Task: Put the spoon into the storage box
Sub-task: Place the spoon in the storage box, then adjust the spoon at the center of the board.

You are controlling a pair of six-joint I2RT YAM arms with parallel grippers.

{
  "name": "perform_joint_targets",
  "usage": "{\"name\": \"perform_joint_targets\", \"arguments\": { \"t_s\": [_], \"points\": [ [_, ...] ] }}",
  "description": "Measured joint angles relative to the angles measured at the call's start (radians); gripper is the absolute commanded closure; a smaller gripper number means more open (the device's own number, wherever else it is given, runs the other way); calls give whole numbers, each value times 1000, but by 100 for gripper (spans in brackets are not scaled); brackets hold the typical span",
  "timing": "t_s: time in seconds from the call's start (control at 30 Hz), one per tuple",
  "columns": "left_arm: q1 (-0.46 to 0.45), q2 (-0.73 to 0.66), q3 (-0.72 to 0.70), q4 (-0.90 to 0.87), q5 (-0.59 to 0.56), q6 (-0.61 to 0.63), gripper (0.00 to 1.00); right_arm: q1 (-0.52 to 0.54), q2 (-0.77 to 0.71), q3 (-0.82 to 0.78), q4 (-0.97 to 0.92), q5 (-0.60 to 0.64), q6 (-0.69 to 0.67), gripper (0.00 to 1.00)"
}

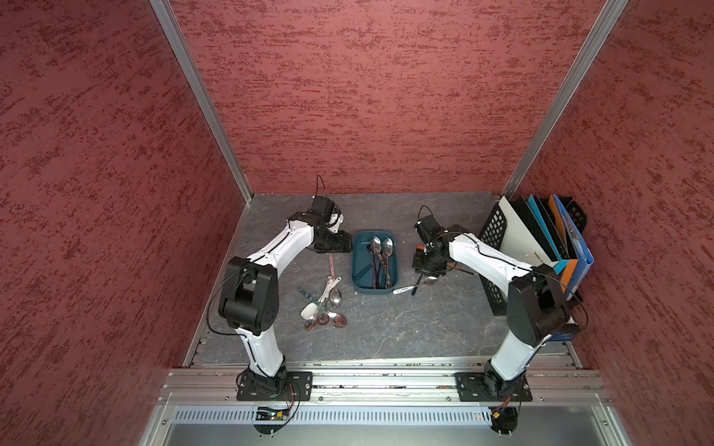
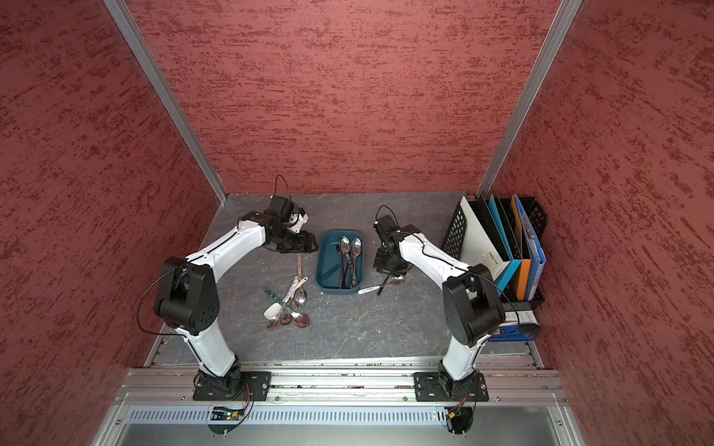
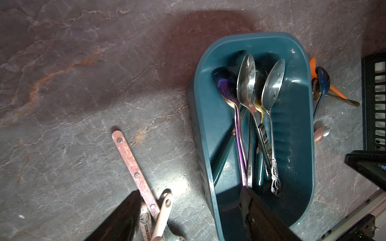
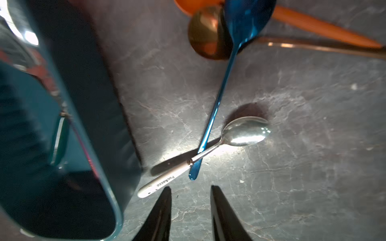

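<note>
My left gripper point(image 3: 190, 191) and right gripper point(image 4: 190, 187) gape empty; storage box point(image 4: 94, 104) blurred, cut off (grey veined tabletop point(image 4: 292, 167), red walls point(image 1: 347, 96))

White-handled steel spoon point(image 4: 165, 180): "Pochacco", in dark letters along the handle.
White flat handle with a cartoon print point(image 3: 146, 225): "ORAEMON"; the beginning is out of frame.
</note>
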Motion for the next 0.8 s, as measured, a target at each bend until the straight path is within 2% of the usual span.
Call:
{"name": "perform_joint_targets", "arguments": {
  "t_s": [0.2, 0.5, 0.8],
  "points": [
    [1, 0, -29, 8, -1, 0, 22, 0, 91, 6, 3, -30, 4, 63],
    [19, -15, -77, 13, -4, -1, 22, 0, 147, 9, 25, -45, 18, 62],
    [29, -19, -87, 28, -3, 0, 22, 0, 187, 26, 23, -45, 18, 71]
  ]
}}
